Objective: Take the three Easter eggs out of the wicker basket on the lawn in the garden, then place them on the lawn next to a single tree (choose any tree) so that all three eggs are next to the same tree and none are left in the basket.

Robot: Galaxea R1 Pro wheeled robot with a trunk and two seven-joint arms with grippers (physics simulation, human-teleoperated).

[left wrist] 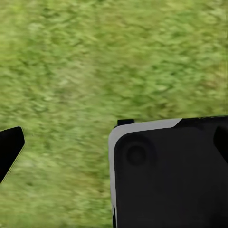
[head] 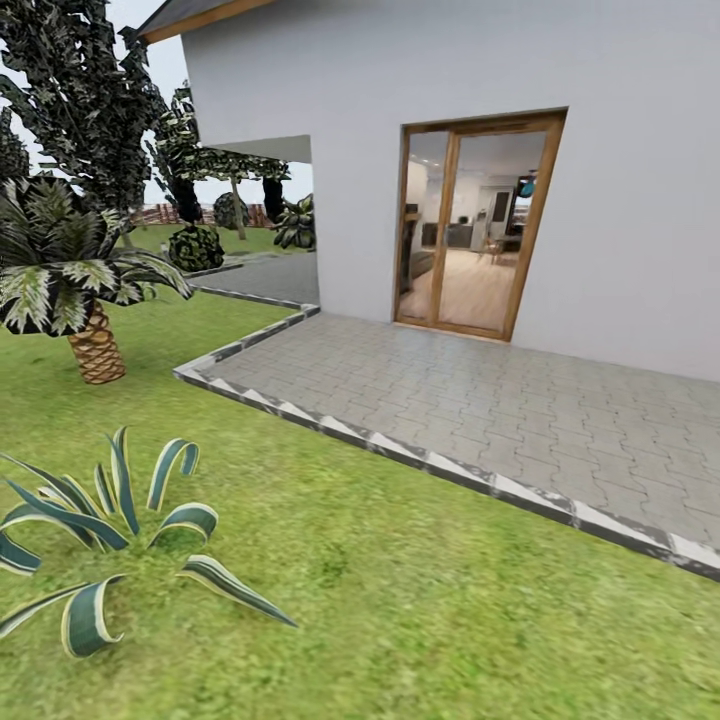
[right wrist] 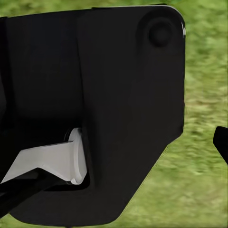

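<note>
In the left wrist view, a black fingertip [left wrist: 9,149] of the left gripper shows at one edge and a second dark tip [left wrist: 221,142] at the opposite edge, set wide apart with nothing between them, so the left gripper hangs released over the lawn [left wrist: 95,61]. A black, grey-edged part of the robot's body [left wrist: 166,175] sits below it, against blurred green grass.

In the right wrist view, a large black robot part [right wrist: 118,109] with a white wedge-shaped piece [right wrist: 52,161] blocks most of the frame; one dark fingertip [right wrist: 222,142] of the right gripper pokes in at the edge above grass [right wrist: 199,190], and whether that gripper is released or clenched cannot be told.

From the head view, the lawn [head: 380,580] spreads across the foreground, bordered by a grey paved patio [head: 500,410] with a pale kerb [head: 400,450]. A striped agave-like plant [head: 110,540] grows near the left corner, and a short palm with a scaly trunk [head: 95,345] stands behind it. A white house [head: 450,70] with a wood-framed glass door [head: 475,230] rises beyond the paving. Dark-leaved trees [head: 80,100] and a strip of brown fence [head: 165,213] stand far back at the left.
</note>
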